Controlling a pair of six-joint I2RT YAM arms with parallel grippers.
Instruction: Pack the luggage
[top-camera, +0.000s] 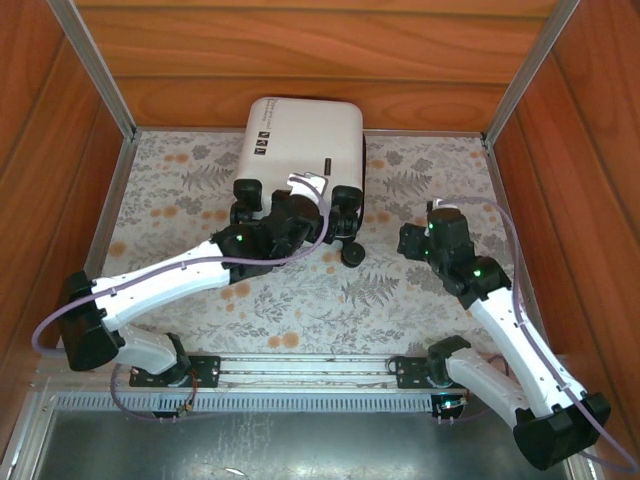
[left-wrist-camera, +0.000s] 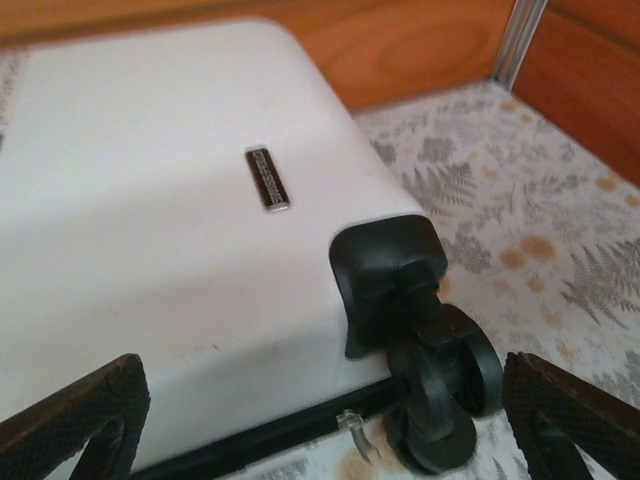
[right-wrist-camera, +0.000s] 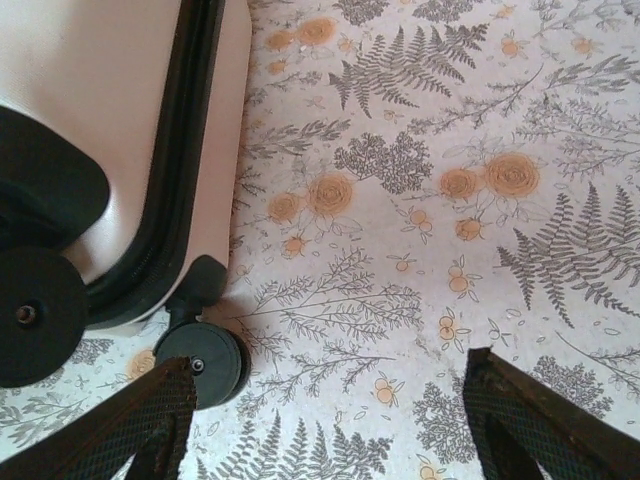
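Observation:
The luggage (top-camera: 300, 135) lies closed at the back middle of the table, white shell up and black wheels (top-camera: 352, 255) toward me. My left gripper (top-camera: 300, 198) hovers open over its near edge. In the left wrist view the white shell (left-wrist-camera: 150, 200) and one corner wheel (left-wrist-camera: 445, 390) sit between the wide-apart fingers of the left gripper (left-wrist-camera: 325, 400), touching neither. A clear zipper pull (left-wrist-camera: 358, 432) hangs from the black trim. My right gripper (top-camera: 422, 238) is open to the right of the luggage (right-wrist-camera: 90, 100), over bare cloth. Its left finger (right-wrist-camera: 150, 420) is beside a wheel (right-wrist-camera: 205, 360).
A floral cloth (top-camera: 400, 290) covers the table. Wooden walls (top-camera: 300, 50) with aluminium posts (top-camera: 100, 65) close in the back and both sides. A metal rail (top-camera: 310, 365) carries the arm bases at the near edge. Open cloth lies right of the luggage.

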